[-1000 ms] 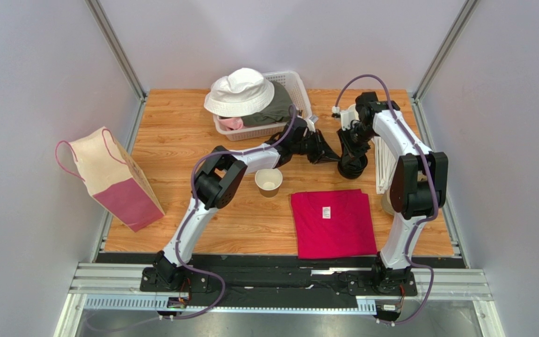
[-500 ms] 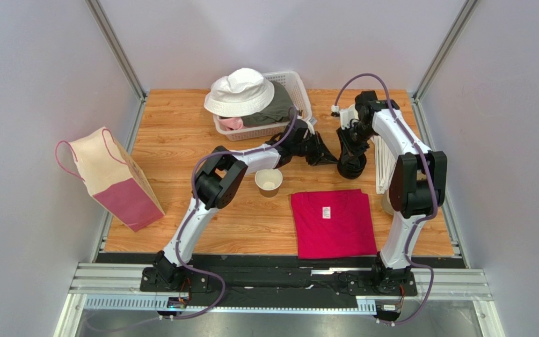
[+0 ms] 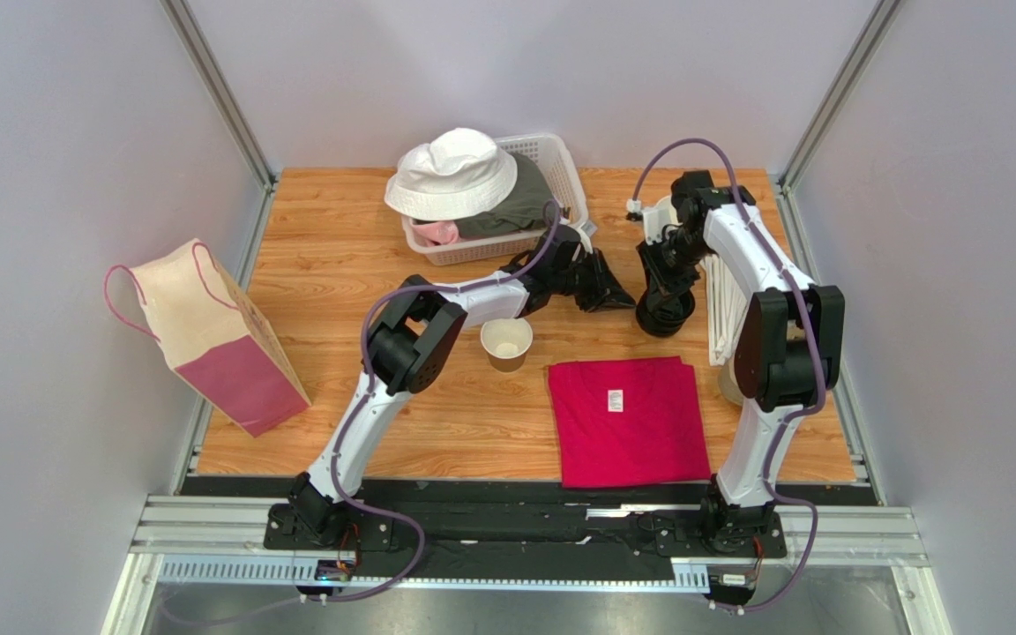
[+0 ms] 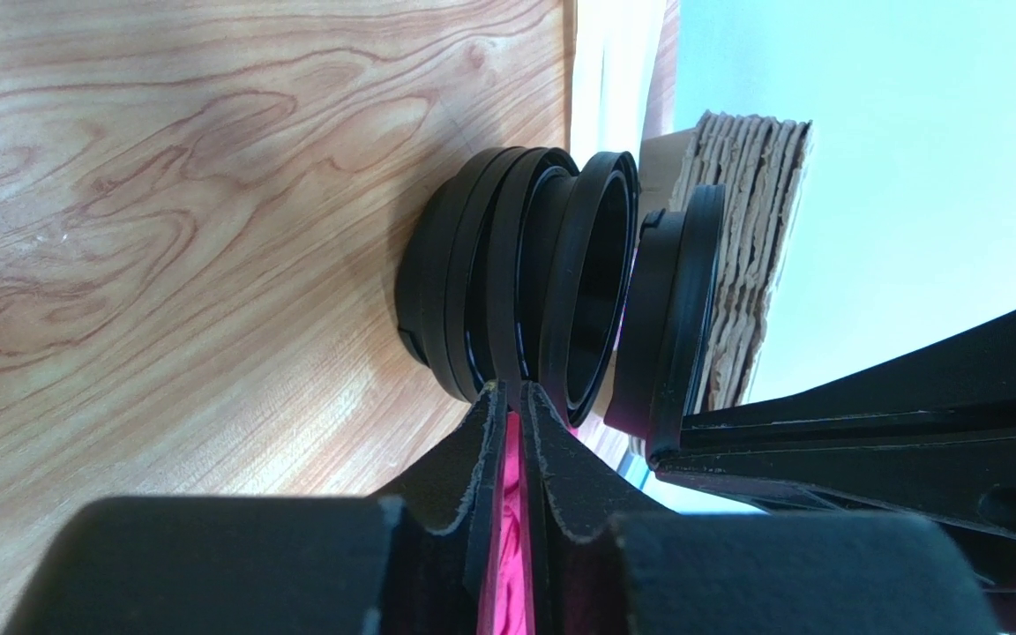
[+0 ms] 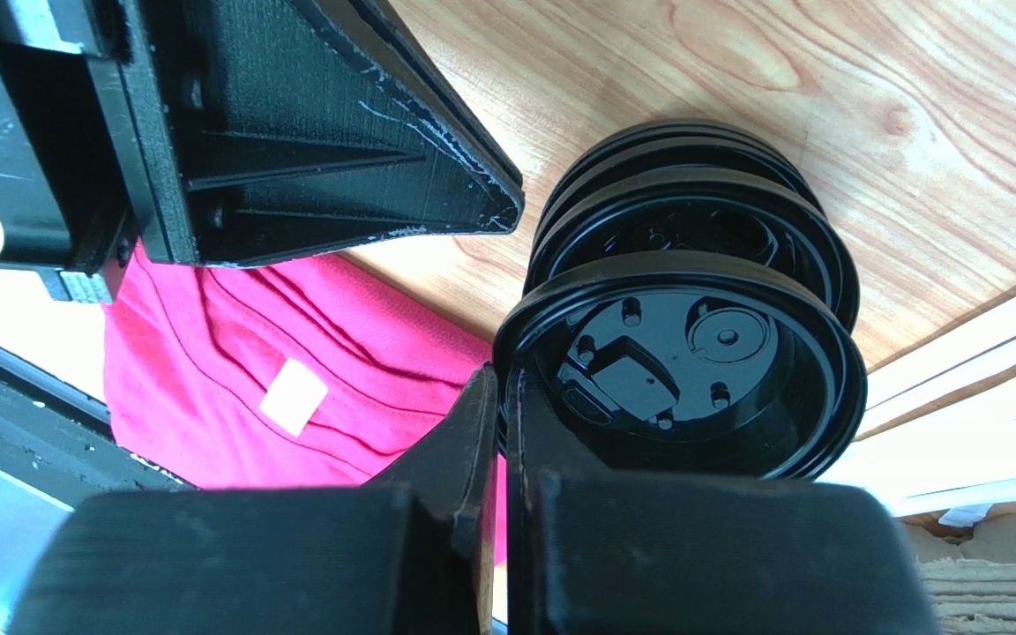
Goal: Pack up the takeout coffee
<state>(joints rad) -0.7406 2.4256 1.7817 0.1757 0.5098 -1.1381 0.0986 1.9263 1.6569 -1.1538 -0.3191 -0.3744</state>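
Observation:
A small tan paper cup, white inside and without a lid, stands upright mid-table; no capped cup is in view. A stack of black lids stands to its right, also seen in the left wrist view. My left gripper reaches it from the left and is just starting to open beside the lids. My right gripper is above the stack, shut on the rim of the top lid, which is lifted slightly clear of the others.
A folded pink shirt lies near the front, just below the lids. A white basket with a white hat sits at the back. A paper bag stands at the left. A bundle of white straws and stacked tan cardboard are at the right.
My left gripper has barely moved. The right gripper, cup and shirt have not visibly moved.

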